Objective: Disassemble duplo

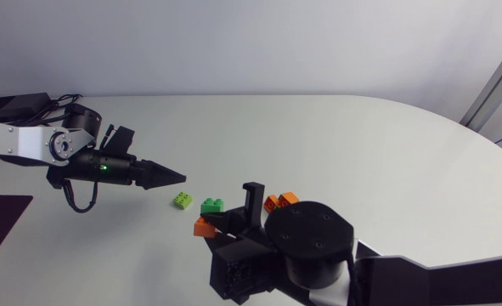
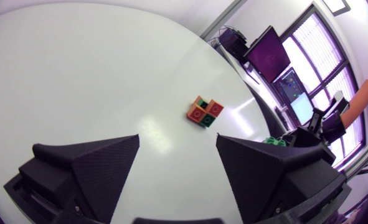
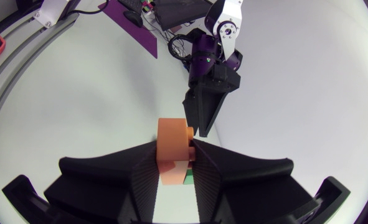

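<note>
One orange brick, long axis ahead, pinched in right end effector; left end effector wide.

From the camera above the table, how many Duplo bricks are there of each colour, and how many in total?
lime brick: 1
green brick: 1
orange brick: 3, two of them partly hidden behind the right arm
Total: 5
</note>
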Controlling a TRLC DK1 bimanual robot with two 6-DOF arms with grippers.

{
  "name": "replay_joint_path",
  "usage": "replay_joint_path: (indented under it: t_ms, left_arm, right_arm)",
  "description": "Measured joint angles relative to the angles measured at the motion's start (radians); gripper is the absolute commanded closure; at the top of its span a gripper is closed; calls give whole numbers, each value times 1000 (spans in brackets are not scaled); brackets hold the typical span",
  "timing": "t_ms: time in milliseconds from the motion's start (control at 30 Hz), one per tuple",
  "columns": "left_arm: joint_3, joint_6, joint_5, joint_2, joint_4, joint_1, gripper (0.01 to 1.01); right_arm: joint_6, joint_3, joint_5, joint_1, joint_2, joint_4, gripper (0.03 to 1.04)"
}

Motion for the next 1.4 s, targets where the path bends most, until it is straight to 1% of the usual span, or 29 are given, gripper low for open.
replay_joint_path:
  t_ms: [100,233,267,333,533,633,833,933,1200,1400]
  left_arm:
    - [44,71,45,47,-120,2,179]
    - [63,175,76,76,-253,-14,180]
    - [65,200,79,76,-282,-19,180]
    - [74,250,86,78,-335,-33,211]
    - [101,399,109,90,-481,-67,225]
    - [103,449,118,92,-520,-74,225]
    - [114,496,132,95,-555,-73,225]
    - [119,531,132,95,-595,-74,225]
    - [138,739,156,95,-799,-87,225]
    - [152,824,170,109,-862,-89,225]
  right_arm:
    - [0,0,0,0,0,1,852]
    - [0,0,0,0,1,9,852]
    - [-1,0,0,0,4,18,852]
    - [-8,0,0,0,19,43,854]
    - [-31,0,0,0,89,77,852]
    - [-31,0,2,0,99,80,852]
    - [-32,0,5,0,99,83,854]
    - [-34,0,11,0,99,83,854]
    - [-34,0,11,2,99,84,852]
    - [-34,-5,14,17,97,124,854]
